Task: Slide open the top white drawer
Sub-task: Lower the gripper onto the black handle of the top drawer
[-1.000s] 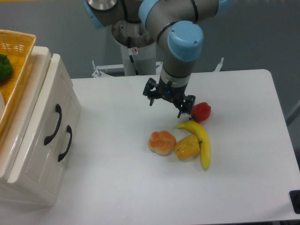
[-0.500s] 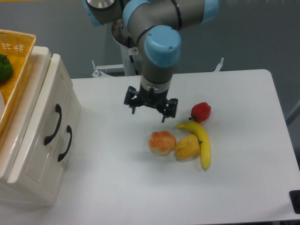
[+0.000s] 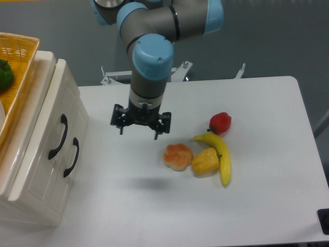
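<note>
Parted claw (image 3: 139, 124) above table (image 3: 267, 206)

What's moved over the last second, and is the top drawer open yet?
Only the arm moved: the gripper swept left across the table, away from the red pepper toward the drawer unit, jaws open, holding nothing. The top white drawer is shut as before; the food hasn't shifted.

The yellow basket (image 3: 20, 62) runs off the left edge, and so does the green vegetable (image 3: 4, 74) in it — only part shows. The arm (image 3: 154, 20) is cut off at the top. A dark object (image 3: 324, 220) at the lower right corner is too cropped to identify.
</note>
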Controlling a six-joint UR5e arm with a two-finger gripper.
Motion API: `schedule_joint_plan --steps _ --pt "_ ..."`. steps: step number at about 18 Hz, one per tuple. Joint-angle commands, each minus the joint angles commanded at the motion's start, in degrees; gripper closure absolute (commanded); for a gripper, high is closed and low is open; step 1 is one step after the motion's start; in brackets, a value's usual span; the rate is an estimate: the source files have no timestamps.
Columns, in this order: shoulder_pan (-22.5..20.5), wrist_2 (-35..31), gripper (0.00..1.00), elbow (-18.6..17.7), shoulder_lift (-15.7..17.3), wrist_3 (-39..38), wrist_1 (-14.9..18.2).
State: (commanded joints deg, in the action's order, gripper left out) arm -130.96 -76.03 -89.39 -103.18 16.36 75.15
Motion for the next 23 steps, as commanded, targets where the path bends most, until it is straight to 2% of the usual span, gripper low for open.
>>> schedule_joint_plan --steps 6,15,23 --pt "2.2 4.7 0.0 0.3 -0.9 -6.3 -2.3" --pt "5.9 5.8 0.0 0.2 -1.2 -7.5 -2.1" --pt "6.9 7.4 0.0 -0.2 -1.1 -7.5 -1.9"
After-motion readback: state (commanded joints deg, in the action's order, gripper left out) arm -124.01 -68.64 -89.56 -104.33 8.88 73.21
